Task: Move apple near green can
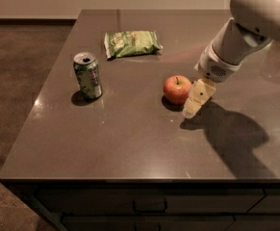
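green crinkly chip bag [132, 43] at back of dark counter [130, 138] | round red apple [177, 89] just beside pale hand [197, 99] | grip state: cannot tell

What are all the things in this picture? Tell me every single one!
green can: one, green with a silver top, standing upright on the table toward the left of the picture.
apple: one, red-orange, on the table near the middle, apart from the can.
chip bag: one, green, lying flat farther back on the table.
table: one, dark grey-brown, under all three things.
drawer handle: one, dark, on the table's front.
floor: brown, beside the table.
robot arm: one, white-grey, coming in from the upper right.
gripper: one, pale cream, low over the table close beside the apple, on the side away from the can.
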